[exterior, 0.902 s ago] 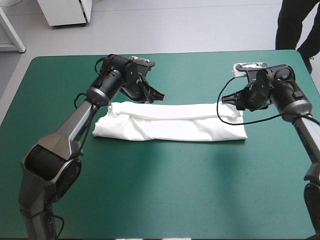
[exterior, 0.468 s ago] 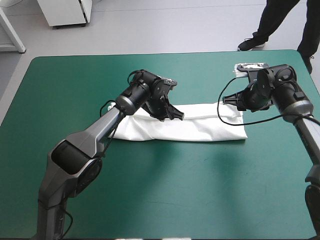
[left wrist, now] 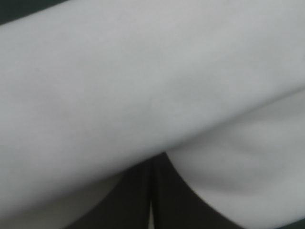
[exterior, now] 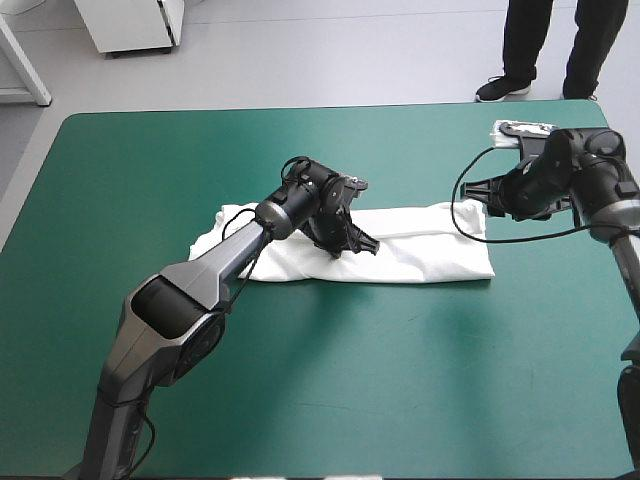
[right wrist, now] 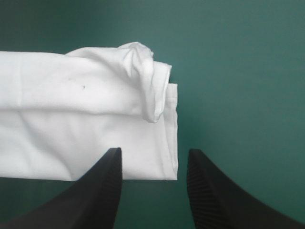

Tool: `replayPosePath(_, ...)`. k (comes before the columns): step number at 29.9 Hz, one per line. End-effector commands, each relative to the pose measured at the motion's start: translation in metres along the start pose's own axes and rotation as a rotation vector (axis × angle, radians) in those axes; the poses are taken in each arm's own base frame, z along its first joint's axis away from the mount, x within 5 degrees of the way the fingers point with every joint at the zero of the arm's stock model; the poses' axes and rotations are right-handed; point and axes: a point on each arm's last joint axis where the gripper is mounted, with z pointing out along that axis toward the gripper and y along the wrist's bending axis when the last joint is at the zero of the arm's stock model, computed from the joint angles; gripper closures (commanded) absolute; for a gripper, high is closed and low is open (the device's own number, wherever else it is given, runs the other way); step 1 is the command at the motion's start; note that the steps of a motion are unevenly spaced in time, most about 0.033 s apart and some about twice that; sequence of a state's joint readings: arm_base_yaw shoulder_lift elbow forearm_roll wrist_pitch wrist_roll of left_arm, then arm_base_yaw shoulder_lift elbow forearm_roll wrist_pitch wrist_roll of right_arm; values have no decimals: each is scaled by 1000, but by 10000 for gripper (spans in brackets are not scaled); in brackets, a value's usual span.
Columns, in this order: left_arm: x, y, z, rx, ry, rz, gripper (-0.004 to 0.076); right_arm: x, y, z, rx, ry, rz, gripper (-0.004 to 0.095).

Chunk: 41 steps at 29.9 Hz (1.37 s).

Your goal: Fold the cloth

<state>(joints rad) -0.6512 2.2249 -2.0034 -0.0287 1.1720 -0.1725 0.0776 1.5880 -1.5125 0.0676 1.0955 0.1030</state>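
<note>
T-shirt: the white T-shirt (exterior: 425, 248) lies folded into a long band across the middle of the teal-green worktop (exterior: 330, 380), running left to right, its left end crumpled and looser than the right.
Left tool: the left tool (exterior: 362, 246) is down on the middle of the band. In the left wrist view its black fingers (left wrist: 136, 200) stand all but together, only a thin pale slit between them, and white cloth (left wrist: 143, 71) drapes over their tips and fills the rest of the view; it is pinching the T-shirt.
Right tool: the right tool (exterior: 482, 196) sits at the band's far right corner. In the right wrist view the right tool (right wrist: 155, 153) stands wide apart with nothing gripped.
Cloth end: the band's right end (right wrist: 71, 109), with a rolled fold along one long side, lies just ahead of the right tool; its end edge lines up with the gap between the fingers, bare worktop (right wrist: 238, 71) beyond.
Contact: the right tool does not touch the cloth.
</note>
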Motion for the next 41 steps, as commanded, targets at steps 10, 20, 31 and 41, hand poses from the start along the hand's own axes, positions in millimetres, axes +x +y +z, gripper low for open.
replayPosePath(10, -5, -8, -30, 56, -82, -6, 746, 33, -53, 24, -182, 81, 149, 377)
replayPosePath(20, -5, -10, -30, 79, -79, 8, 746, 38, -55, 77, -269, 125, 174, 359)
replayPosePath(31, -6, -10, -30, 81, -93, 5, 746, 37, -59, 111, -275, 158, 177, 369)
replayPosePath(41, -6, -10, -30, 81, -97, 8, 746, 42, -24, 135, -271, 215, 121, 555)
